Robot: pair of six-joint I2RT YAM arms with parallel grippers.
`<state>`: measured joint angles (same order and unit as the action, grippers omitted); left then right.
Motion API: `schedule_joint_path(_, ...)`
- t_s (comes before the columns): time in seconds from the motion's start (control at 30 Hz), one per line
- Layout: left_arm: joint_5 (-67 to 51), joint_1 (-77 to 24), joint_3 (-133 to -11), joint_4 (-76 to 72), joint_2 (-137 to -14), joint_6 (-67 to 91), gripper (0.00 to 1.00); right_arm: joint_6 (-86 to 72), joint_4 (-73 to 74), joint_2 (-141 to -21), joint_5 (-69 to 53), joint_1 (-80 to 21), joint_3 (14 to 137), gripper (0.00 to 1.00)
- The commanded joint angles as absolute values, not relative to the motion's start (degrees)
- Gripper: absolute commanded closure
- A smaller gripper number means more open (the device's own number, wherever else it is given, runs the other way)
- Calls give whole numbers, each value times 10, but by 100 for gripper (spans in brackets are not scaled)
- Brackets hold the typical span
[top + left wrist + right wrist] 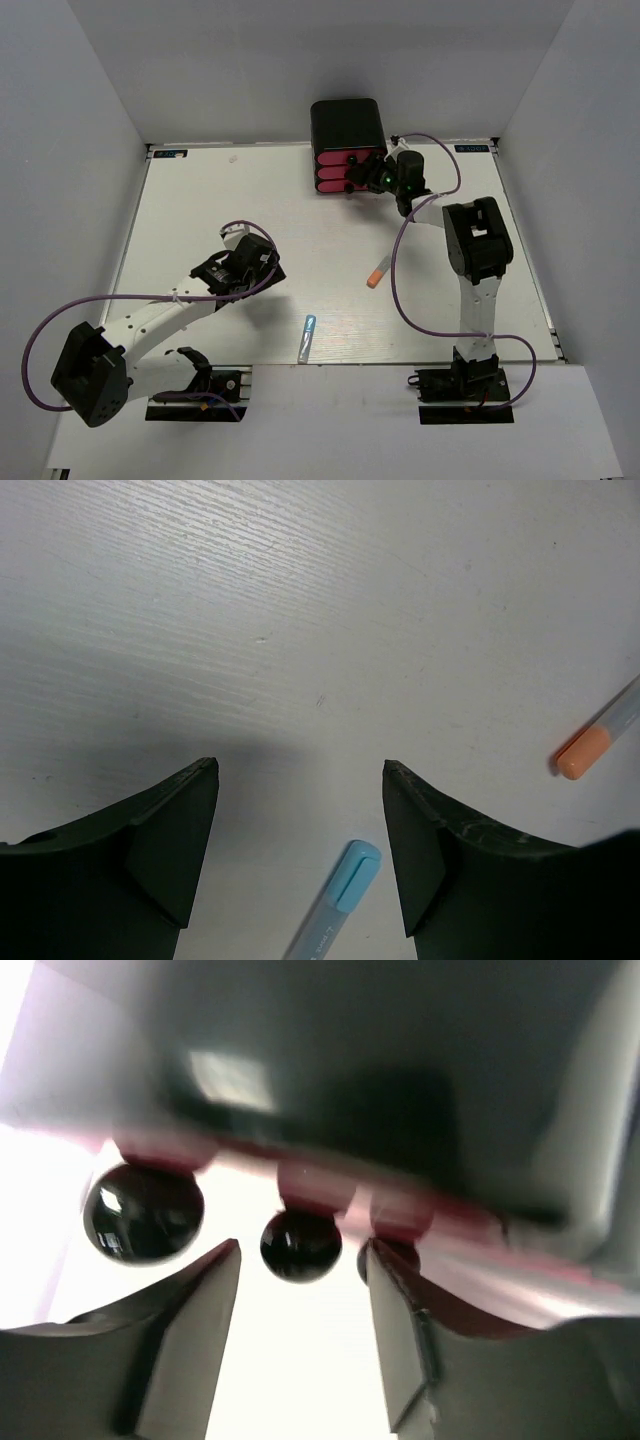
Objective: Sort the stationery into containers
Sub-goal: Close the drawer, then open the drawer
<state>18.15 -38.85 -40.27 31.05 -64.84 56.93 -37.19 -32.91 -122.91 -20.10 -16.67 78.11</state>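
Note:
A small black cabinet (347,123) with three stacked pink drawers (330,172) stands at the table's far middle. My right gripper (362,176) is open right at the drawer fronts. In the right wrist view its jaws (300,1260) frame the middle round black knob (300,1245), another knob (143,1210) shows to the left. A light blue pen (307,338) lies near the front edge, an orange-capped marker (378,272) at centre right. My left gripper (262,262) is open and empty over bare table; its wrist view shows the blue pen's cap (352,875) between the fingers and the orange marker (595,745) at right.
White walls close in the table on three sides. Purple cables loop off both arms. The right arm (478,250) stands between the orange marker and the table's right edge.

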Motion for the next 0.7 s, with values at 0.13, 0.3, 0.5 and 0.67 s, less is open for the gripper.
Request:
schedule_joint_path(0.13, 177, -391, -421, 307, -645, 570, 24, -379, -396, -1142, -220, -152, 676, 38)
schedule_joint_path(0.3, 177, -391, -416, 301, -645, 570, 24, -375, -403, -1125, -228, -148, 629, 38)
schedule_joint_path(0.5, 177, -391, -416, 301, -650, 564, 24, -404, -400, -1155, -218, -148, 640, 46)
schedule_joint_path(0.67, 177, -391, -421, 301, -650, 564, 24, -423, -390, -1188, -209, -149, 666, 65)
